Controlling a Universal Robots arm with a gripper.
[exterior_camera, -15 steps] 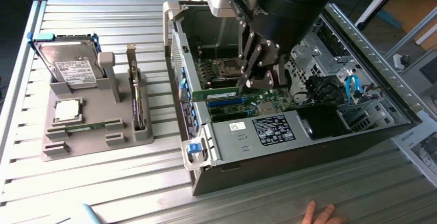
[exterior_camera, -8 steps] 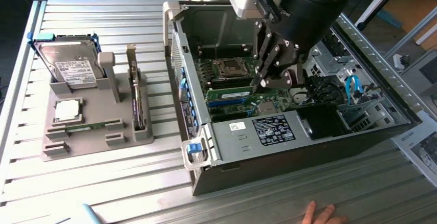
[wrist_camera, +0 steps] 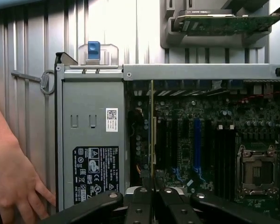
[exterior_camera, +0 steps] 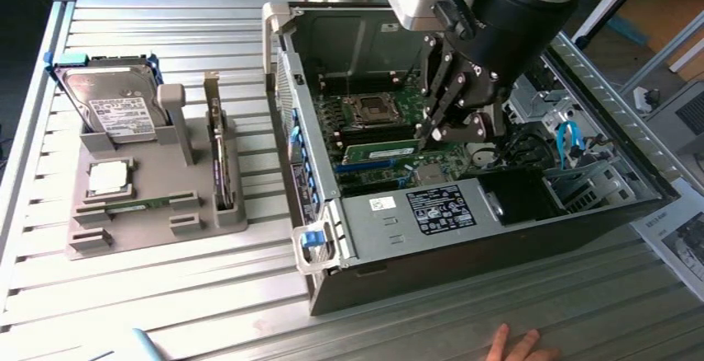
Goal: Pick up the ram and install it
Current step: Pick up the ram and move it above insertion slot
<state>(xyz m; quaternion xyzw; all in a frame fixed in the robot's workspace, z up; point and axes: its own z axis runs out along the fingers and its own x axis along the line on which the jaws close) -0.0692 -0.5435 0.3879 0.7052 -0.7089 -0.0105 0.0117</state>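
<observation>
Slatted metal table (exterior_camera: 165,295) is seen carrying an open computer case (exterior_camera: 288,89), into which the arm is reached. The pincer (exterior_camera: 440,130) is pressed nearly together on the ram (exterior_camera: 380,136). In the wrist view the ram (wrist_camera: 152,130) is seen edge-on as a thin line running out from between the pincer (wrist_camera: 153,184) tips.

The ram's long axis is laid across the case, from the pincer tips toward the exterior view's left. It appears parallel to the dark memory slots (wrist_camera: 226,154). It is held low over the motherboard (exterior_camera: 385,167), on the power supply side of the memory slots. Whether its edge is already touching a slot cannot be told.

The labelled power supply (exterior_camera: 440,208) is found nearer the camera, on the front side of the pincer.

Well apart, at the exterior view's left, a gray holder (exterior_camera: 154,229) is set with a hard drive (exterior_camera: 110,105) and an upright expansion card (exterior_camera: 220,163). A person's hand (exterior_camera: 517,346) is rested on the table near the case.
</observation>
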